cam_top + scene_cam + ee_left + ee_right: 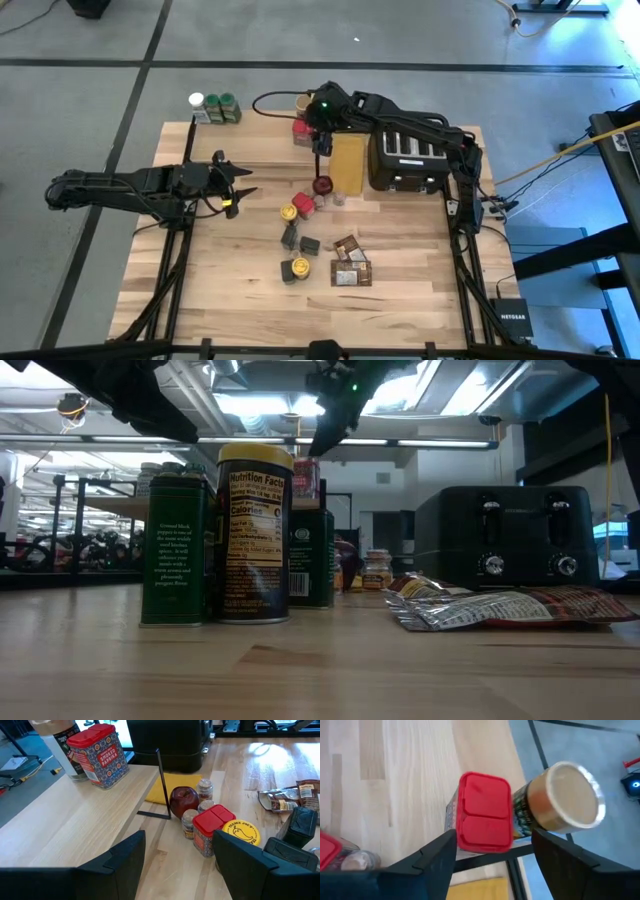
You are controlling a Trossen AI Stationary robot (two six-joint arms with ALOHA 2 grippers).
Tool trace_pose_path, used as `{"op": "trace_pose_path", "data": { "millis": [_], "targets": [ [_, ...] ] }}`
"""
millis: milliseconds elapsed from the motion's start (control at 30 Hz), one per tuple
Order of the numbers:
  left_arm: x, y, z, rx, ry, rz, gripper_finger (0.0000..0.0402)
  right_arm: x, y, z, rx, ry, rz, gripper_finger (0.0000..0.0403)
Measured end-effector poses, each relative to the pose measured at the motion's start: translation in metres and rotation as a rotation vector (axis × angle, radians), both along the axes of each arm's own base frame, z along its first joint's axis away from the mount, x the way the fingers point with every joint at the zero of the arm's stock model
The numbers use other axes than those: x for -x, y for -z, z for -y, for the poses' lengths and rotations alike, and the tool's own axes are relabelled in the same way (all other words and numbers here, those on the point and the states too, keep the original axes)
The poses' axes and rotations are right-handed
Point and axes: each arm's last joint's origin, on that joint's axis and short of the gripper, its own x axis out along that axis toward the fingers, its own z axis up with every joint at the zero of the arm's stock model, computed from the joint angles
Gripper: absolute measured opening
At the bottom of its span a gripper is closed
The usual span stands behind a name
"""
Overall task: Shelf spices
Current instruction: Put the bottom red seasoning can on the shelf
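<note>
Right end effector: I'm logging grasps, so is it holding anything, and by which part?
Nothing is held. The right end effector hangs open above the red-lidded tin on the shelf, its fingers clear of the lid.

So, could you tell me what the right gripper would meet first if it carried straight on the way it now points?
Most likely the red-lidded tin on the shelf. The right gripper hangs open above it, the lid centred between its fingers; the tan-lidded jar sits just off to one side. Depth is hard to judge.
</note>
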Motion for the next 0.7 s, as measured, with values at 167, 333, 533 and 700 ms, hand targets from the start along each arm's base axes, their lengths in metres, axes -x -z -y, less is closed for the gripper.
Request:
{"op": "trace_pose_path", "data": {
  "millis": [167, 333, 533, 700],
  "targets": [
    [0.000, 0.000, 0.000, 0.000, 0.000, -0.001, 0.0225, -0.002, 0.003, -0.011, 0.020, -0.011, -0.034, 0.0262],
    [0.000, 0.000, 0.000, -0.001, 0.000, 0.000, 0.0225, -0.007, 0.021, -0.009, 0.059, 0.013, -0.046, 0.0262],
    [0.000, 0.000, 0.000, 0.001, -0.001, 0.000, 0.0225, -0.009, 0.020, -0.007, 0.118, 0.035, -0.044, 0.0262],
    [0.000, 0.000, 0.000, 0.001, -0.001, 0.001, 0.0225, -0.007, 0.021, -0.004, 0.124, 0.049, -0.061, 0.0262]
  ]
}}
